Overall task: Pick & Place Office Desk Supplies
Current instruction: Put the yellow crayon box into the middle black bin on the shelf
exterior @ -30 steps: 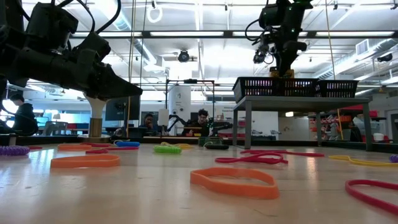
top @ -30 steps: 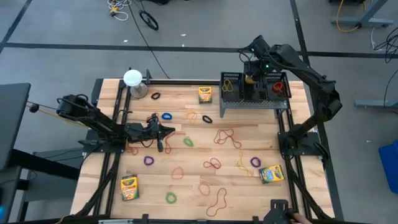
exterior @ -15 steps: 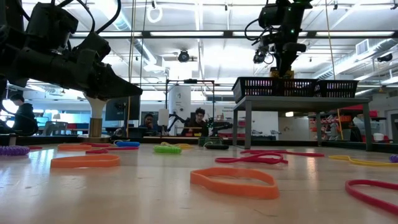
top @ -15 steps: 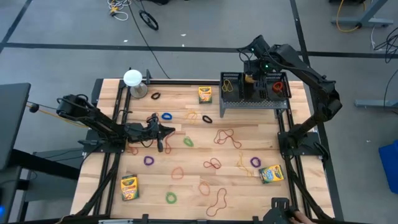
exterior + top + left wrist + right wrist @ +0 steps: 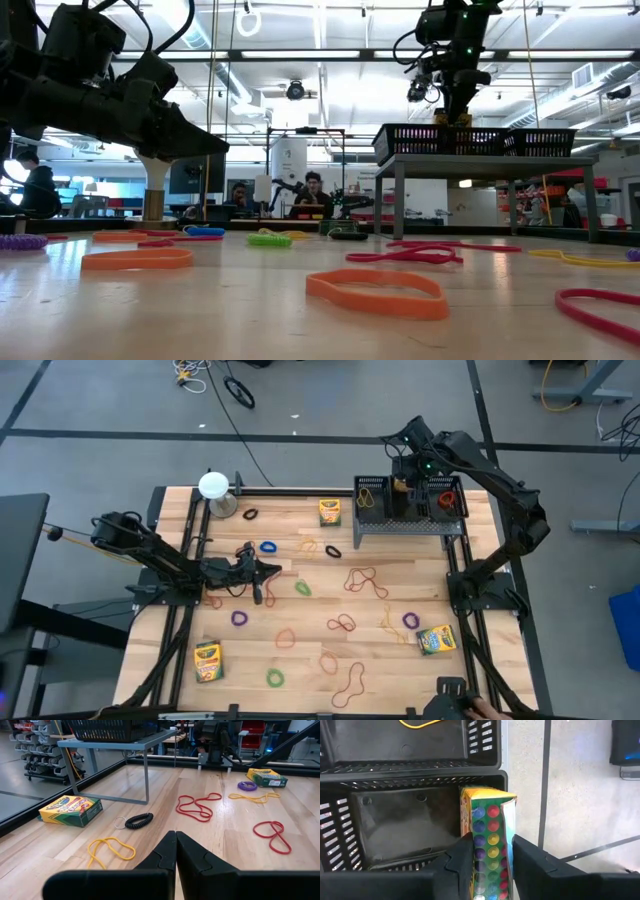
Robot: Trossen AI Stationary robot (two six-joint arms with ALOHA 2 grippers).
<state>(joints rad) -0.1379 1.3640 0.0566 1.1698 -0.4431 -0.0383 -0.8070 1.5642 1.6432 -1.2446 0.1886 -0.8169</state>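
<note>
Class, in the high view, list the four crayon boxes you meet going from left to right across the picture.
Crayon box at the table's near left → crayon box beside the rack → crayon box in the right gripper over the black mesh rack → crayon box at the near right.

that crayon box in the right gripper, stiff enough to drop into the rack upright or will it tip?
Probably stiff: the crayon box keeps flat faces and square corners between the right gripper fingers. It is tall and narrow, held on end over a rack compartment much wider than it, so it will likely tip over on release. Looks light.
</note>
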